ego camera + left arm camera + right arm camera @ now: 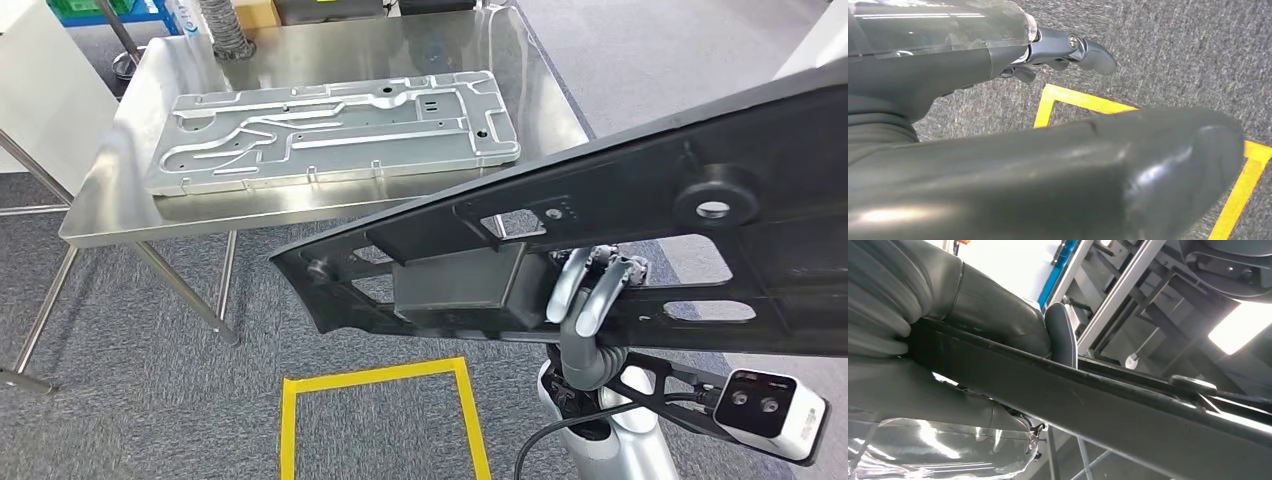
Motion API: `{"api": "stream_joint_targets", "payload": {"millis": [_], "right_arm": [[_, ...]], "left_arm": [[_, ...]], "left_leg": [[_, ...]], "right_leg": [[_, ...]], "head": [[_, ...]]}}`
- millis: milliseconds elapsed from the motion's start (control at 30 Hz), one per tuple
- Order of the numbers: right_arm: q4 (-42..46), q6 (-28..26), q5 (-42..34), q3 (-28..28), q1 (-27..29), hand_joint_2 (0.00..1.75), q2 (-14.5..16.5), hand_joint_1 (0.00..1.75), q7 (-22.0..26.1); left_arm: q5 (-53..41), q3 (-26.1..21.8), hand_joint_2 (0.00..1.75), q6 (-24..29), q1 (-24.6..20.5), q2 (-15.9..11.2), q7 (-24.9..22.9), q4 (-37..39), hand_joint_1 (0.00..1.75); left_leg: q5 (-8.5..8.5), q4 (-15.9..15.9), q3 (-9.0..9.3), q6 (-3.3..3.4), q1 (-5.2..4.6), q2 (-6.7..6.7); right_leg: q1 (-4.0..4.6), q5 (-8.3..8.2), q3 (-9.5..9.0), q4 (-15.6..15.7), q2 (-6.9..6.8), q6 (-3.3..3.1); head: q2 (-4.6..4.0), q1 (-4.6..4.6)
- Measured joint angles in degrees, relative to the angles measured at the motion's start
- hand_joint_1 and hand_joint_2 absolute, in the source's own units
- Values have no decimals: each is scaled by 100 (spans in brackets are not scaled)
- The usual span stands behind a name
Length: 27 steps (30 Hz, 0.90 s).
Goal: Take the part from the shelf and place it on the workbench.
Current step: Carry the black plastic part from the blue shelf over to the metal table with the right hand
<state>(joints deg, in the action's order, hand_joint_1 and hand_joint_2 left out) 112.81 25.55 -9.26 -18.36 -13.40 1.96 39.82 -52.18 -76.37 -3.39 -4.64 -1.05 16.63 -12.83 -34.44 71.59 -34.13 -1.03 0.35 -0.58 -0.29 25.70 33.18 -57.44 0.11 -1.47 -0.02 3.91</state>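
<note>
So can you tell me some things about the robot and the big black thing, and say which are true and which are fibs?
1. The right hand holds the black part. True.
2. The black part lies flat on the steel table. False: it is up in the air, tilted, not touching the table.
3. A silver metal plate rests on the table. True.
4. The tape square on the floor is red. False: it is yellow.
5. The left hand grips a cup. False: nothing shows in it.
</note>
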Motion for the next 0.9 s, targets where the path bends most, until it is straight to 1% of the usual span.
{"api": "stream_joint_targets", "payload": {"millis": [33, 67, 100, 133, 167, 200, 233, 267, 333, 367, 400, 433, 467, 500, 533, 567, 600, 633, 700, 733, 767, 833, 867, 900], "right_arm": [[-4, -4, 5, 0, 4, 175, 1, 175, -1], [-9, -11, 9, 0, 6, 175, 1, 175, -2], [-12, -20, 10, 0, 6, 175, 1, 175, -2], [-15, -30, 10, 0, 6, 175, 1, 175, -2], [-18, -41, 9, 1, 5, 175, 1, 175, -2], [-23, -56, 9, 1, 8, 175, 1, 175, -2], [-27, -71, 10, 2, 13, 175, 1, 175, -2], [-30, -84, 14, 2, 18, 175, 1, 175, -3], [-21, -98, 28, 1, 28, 175, 1, 175, -1], [-10, -99, 41, 1, 29, 175, 1, 175, -1], [1, -97, 55, 0, 29, 175, 1, 175, 1], [11, -93, 72, 0, 31, 175, 1, 175, 1], [16, -89, 90, 0, 39, 175, 1, 175, 1], [19, -85, 108, 0, 52, 175, 1, 175, 1], [19, -83, 130, 0, 68, 175, 1, 175, 1], [19, -82, 149, 0, 81, 175, 1, 175, 0], [19, -78, 165, 0, 89, 175, 1, 175, 0], [19, -69, 174, 0, 91, 175, 1, 175, -1], [19, -39, 163, 0, 91, 175, 1, 175, 1], [19, -23, 147, 0, 91, 175, 2, 175, 1], [19, -11, 126, 0, 90, 175, 4, 175, 0], [17, -3, 84, -1, 67, 175, 20, 175, -2], [15, -4, 67, -2, 47, 175, 29, 175, -2], [12, -7, 52, -2, 22, 175, 38, 175, -1]], "left_arm": [[-2, 0, 0, -1, 14, -1, 0, 0, 0], [-5, 0, 0, -1, 27, -1, 0, 0, 0], [-9, 0, 0, -1, 36, 0, 1, 0, 0], [-11, 0, 0, -2, 43, 0, 1, 0, 0], [-13, 1, 0, -2, 50, -1, 2, 0, 0], [-15, 1, 0, -2, 57, -1, 3, 0, 0], [-19, 0, 0, -3, 64, -2, 3, 0, 0], [-22, 0, 0, -3, 71, -3, 5, -1, 0], [-33, 0, 0, -4, 66, -5, 11, -1, 0], [-37, 1, 0, -4, 57, -7, 15, -2, 0], [-39, 0, 0, -4, 48, -7, 20, -2, 0], [-40, 0, 0, -4, 43, -8, 24, -2, 0], [-41, 0, 0, -4, 44, -8, 27, -2, 0], [-42, 0, 0, -4, 48, -8, 31, -2, 0], [-42, 0, 0, -4, 53, -7, 33, -2, 0], [-43, 0, 0, -4, 56, -5, 34, -2, 0], [-43, 0, 0, -4, 58, -2, 36, -1, 0], [-43, 0, 0, -4, 61, 2, 39, -1, 0], [-42, 0, 0, -4, 74, 13, 49, 0, 0], [-42, -1, 0, -4, 79, 16, 54, 0, 0], [-42, -1, 0, -4, 86, 20, 58, -1, 0], [-41, -2, 0, -3, 86, 21, 67, -1, 0], [-40, -2, 0, -3, 82, 21, 69, -2, 0], [-38, -2, 0, -3, 67, 23, 69, -2, 0]], "left_leg": [[-161, 173, -204, -15, 5, 3], [-244, 192, -337, -19, 8, 6], [-183, 34, -384, -17, 12, 9], [47, -274, -363, -3, 14, 14], [402, -640, -322, 23, 14, 25], [691, -940, -277, 48, 4, 38], [902, -1139, -235, 77, -10, 48], [997, -1231, -203, 110, -23, 51], [952, -1270, -78, 187, -27, 34], [939, -1298, 2, 229, -20, 24], [908, -1314, 81, 265, -16, 19], [879, -1329, 155, 289, -13, 9], [838, -1337, 208, 306, -16, -4], [796, -1343, 254, 314, -18, -23], [751, -1346, 302, 315, -17, -50], [700, -1347, 360, 313, -17, -86], [642, -1348, 430, 311, -16, -112], [580, -1350, 510, 308, -16, -137], [452, -1358, 649, 288, -17, -178], [388, -1367, 704, 263, -20, -200], [349, -1374, 770, 231, -22, -219], [358, -1340, 875, 150, -30, -222], [385, -1261, 897, 119, -27, -191], [400, -1094, 833, 93, -23, -145]], "right_leg": [[0, 64, -71, 0, 4, 0], [0, 131, -154, 0, 8, 4], [1, 199, -245, 0, 11, 11], [1, 272, -339, 2, 8, 23], [2, 344, -423, 2, 6, 38], [8, 410, -494, -2, 13, 62], [13, 478, -546, 1, 20, 94], [15, 511, -599, -20, 30, 132], [15, 530, -672, -99, 37, 210], [9, 519, -673, -217, 33, 239], [4, 542, -588, -413, 28, 261], [-3, 609, -428, -695, 23, 282], [-8, 709, -199, -1034, 20, 299], [-10, 855, 71, -1356, 19, 314], [-13, 999, 307, -1569, 18, 330], [-18, 1084, 481, -1630, 19, 341], [-22, 1066, 573, -1520, 19, 343], [-18, 891, 587, -1254, 19, 325], [17, 229, 516, -573, 26, 233], [40, -10, 478, -344, 36, 188], [56, -147, 439, -211, 47, 155], [54, -125, 316, -127, 67, 92], [45, -131, 221, -74, 66, 58], [35, -115, 128, -36, 61, 21]], "head": [[0, 0], [0, 0], [0, 0], [0, -1], [0, -1], [0, -1], [0, -1], [0, -1], [0, -1], [0, -1], [0, -1], [0, -2], [0, -2], [0, -2], [0, -2], [0, -2], [0, -3], [0, -3], [0, -3], [0, -3], [0, -4], [0, -4], [0, -5], [0, -4]]}}
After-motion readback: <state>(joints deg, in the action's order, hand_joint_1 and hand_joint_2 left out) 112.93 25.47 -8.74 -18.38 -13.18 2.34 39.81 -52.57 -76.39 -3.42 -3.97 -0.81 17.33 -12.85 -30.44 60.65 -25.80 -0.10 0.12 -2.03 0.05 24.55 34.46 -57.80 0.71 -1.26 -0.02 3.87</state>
